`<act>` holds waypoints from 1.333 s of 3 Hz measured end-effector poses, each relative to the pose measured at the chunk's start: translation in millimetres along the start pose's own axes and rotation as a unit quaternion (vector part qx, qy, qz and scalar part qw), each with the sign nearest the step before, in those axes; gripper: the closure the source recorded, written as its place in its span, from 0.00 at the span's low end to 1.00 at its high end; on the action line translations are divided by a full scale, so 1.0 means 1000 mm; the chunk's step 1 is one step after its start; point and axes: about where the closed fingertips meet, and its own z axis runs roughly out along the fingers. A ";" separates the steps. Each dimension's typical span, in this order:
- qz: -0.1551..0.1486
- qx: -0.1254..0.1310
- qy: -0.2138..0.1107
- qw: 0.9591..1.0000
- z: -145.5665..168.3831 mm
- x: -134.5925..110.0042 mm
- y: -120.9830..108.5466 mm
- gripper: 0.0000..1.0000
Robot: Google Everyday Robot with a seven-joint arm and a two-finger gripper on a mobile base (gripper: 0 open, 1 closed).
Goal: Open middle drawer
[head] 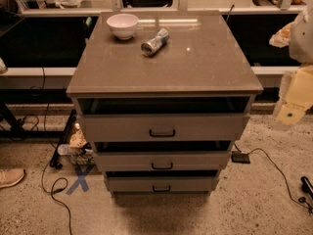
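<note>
The grey cabinet [164, 67] stands in the middle of the camera view with three stacked drawers. The middle drawer [195, 159] has a flat grey front and a small black bar handle [162, 166]. A dark gap shows above its front. The top drawer [205, 126] and the bottom drawer [190, 184] show like gaps above their fronts. My gripper [295, 102] is a cream-coloured part at the right edge, level with the top drawer. It is well right of the cabinet and touches nothing.
A white bowl [122, 24] and a can [155, 41] lying on its side rest on the cabinet top. On the floor are cables [274, 165], a small black box [240, 156], a blue tape cross [80, 179], clutter [76, 146] left of the cabinet and a shoe [10, 176].
</note>
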 end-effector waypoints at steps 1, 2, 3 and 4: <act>0.000 0.000 0.000 1.000 0.000 0.000 0.000 0.00; 0.028 -0.015 -0.004 0.999 0.020 0.010 0.017 0.00; 0.091 -0.052 -0.048 0.993 0.075 0.032 0.060 0.00; 0.146 -0.114 -0.098 0.978 0.148 0.056 0.110 0.00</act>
